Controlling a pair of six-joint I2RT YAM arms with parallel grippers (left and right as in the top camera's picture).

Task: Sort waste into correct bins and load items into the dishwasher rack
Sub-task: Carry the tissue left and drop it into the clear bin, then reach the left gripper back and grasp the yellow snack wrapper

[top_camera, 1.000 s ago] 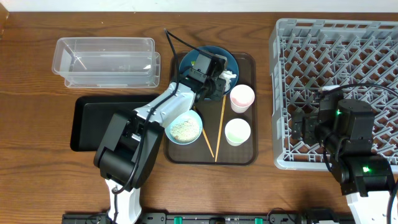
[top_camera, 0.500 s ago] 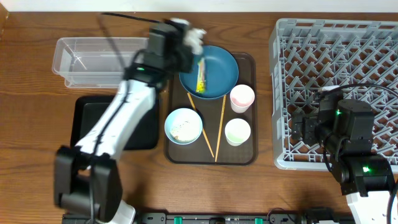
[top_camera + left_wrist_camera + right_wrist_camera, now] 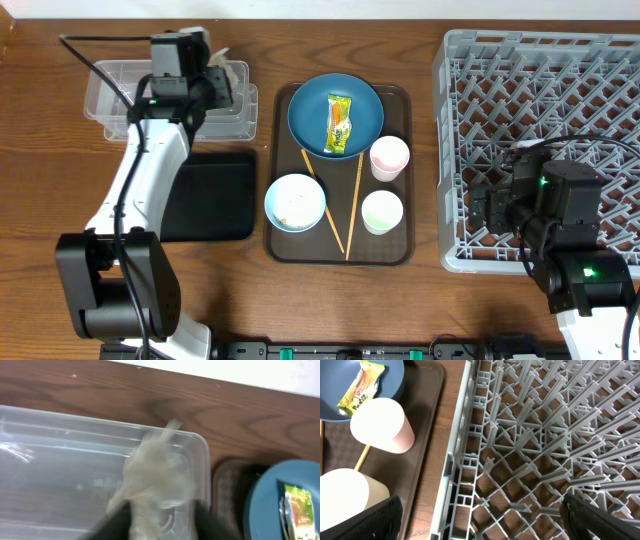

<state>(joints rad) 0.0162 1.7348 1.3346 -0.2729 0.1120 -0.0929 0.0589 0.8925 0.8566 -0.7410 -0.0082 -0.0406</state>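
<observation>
- Clear tub (image 3: 122, 100): far left, at the rear of the wooden table (image 3: 50, 200); long side parallel to the table edge.
- Left gripper (image 3: 161, 507): above the tub's right end; dark fingers (image 3: 116, 522) partly apart on either side of the crumpled tissue (image 3: 152, 475); opening, letting go of it.
- Tissue: over the right end of the tub, inside its rim line, between the left fingers.
- Black tray (image 3: 215, 195): just in front of the tub; partly hidden under the left arm.
- Brown serving tray (image 3: 385, 250): centre of the table, beside the black tray.
- Dark blue plate (image 3: 310, 115): rear of the serving tray; snack wrapper (image 3: 340, 125) lying flat in its middle.
- White bowl (image 3: 295, 203): front left of the serving tray; pale rice-like scraps (image 3: 292, 209) inside.
- Two chopsticks (image 3: 351, 212): lying on the serving tray between bowl and cups, far ends apart, near ends converging.
- Pinkish cup (image 3: 389, 158) and white cup (image 3: 381, 212): upright on the right side of the serving tray, one behind the other.
- Dishwasher rack (image 3: 560, 90): far right; grey lattice, nothing visible in it.
- Right gripper (image 3: 481, 505): above the rack's front left corner; jaws spread wide, holding nothing.
</observation>
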